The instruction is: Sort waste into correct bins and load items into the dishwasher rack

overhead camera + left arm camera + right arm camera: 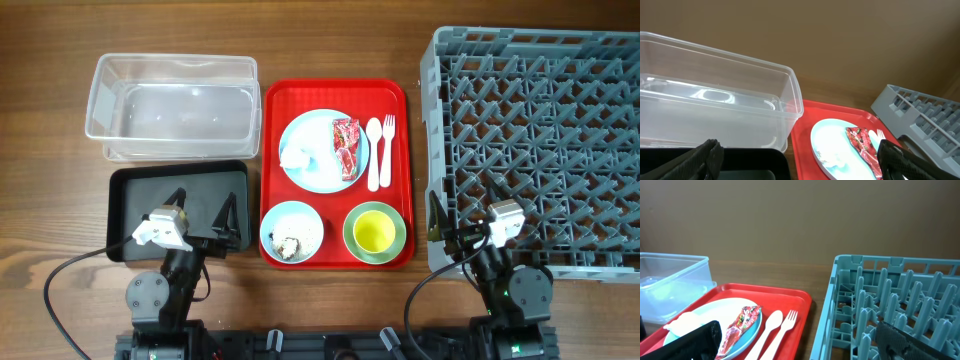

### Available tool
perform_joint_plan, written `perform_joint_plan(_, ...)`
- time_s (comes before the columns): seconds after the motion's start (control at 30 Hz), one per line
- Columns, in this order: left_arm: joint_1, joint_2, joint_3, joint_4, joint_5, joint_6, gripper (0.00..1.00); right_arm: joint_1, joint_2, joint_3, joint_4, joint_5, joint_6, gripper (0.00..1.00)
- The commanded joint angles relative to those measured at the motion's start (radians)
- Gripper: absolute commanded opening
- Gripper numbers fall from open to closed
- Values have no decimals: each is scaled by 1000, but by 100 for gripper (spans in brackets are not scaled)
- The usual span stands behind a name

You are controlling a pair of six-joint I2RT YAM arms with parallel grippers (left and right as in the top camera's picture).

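1. Holding the left gripper [204, 208] spread and empty over the black tray [120, 215]; holding the right gripper [463, 203] likewise spread and empty over the rack's [540, 110] near left corner.
2. Starting from scratch, by the look of it: tub [175, 62] and black tray holding no waste, rack unloaded, nothing sorted yet.
3. Sitting on the red tray [335, 92] between bins and rack: napkin [296, 156] and wrapper [347, 148] on the plate [318, 125], scraps [289, 245] in the blue bowl [306, 222], cup [375, 232] inside the green bowl [352, 222].
4. Lying side by side just right of the plate: spoon [374, 150] and fork [388, 150], long axes running near to far, tines and spoon head pointing away from the arms.
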Motion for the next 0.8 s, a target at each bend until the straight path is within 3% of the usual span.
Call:
perform_joint_plan(0.0,8,-11,-9,2,1,2,100,-4,-10,-1,6,-16,6,100)
perform_joint_plan(0.67,8,-11,-9,7,11,-2,100,-4,-10,-1,6,-16,6,100)
perform_joint_plan(0.77,8,-11,-9,37,19,-2,100,-4,-10,-1,6,-21,72,100)
